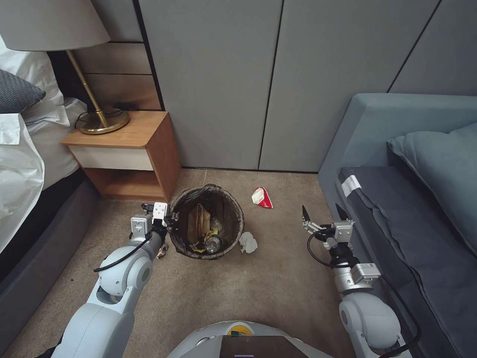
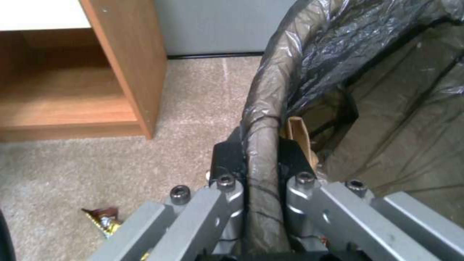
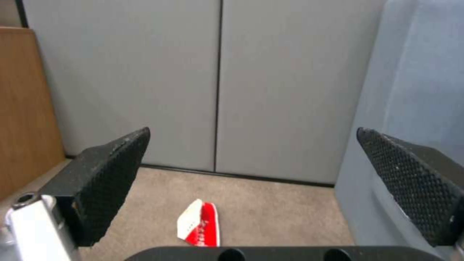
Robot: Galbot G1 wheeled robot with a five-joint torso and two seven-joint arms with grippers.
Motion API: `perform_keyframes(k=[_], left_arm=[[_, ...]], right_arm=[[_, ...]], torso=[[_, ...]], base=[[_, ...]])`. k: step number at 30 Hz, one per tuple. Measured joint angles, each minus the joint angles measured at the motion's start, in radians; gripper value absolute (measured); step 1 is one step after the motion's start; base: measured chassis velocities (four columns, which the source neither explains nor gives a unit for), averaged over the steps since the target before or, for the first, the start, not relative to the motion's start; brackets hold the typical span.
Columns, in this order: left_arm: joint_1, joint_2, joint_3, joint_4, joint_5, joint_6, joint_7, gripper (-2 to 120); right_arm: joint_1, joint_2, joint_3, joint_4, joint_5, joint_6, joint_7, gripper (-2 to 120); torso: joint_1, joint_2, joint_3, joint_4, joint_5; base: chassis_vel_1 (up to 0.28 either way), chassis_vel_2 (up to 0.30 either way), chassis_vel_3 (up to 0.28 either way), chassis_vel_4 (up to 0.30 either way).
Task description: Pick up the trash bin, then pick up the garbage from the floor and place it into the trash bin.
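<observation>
Underfoot, beige carpet (image 1: 278,293), grey wall panels (image 1: 218,84).

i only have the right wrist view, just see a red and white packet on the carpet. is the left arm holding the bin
Observer: Yes. The left gripper is shut on the trash bin, pinching its bag-covered rim.
Operator: any other litter on the floor
Observer: A crumpled white tissue lies on the carpet just beside the bin, on the side towards the right gripper.
Operator: anything in the bin yet
Observer: Yes, a tan paper bag stands inside it, with a small bottle lower down.
</observation>
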Motion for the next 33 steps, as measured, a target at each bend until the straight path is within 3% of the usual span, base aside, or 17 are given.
perform_keyframes(k=[33], left_arm=[[-0.005,-0.005,0.009,-0.003,0.004,-0.007,0.002,5]], right_arm=[[0.012,-0.016,-0.002,-0.038,0.015,-0.033,0.012,100]], torso=[[0.000,0.000,0.000,0.0001,0.0000]], base=[[0.022,0.018,0.020,0.018]])
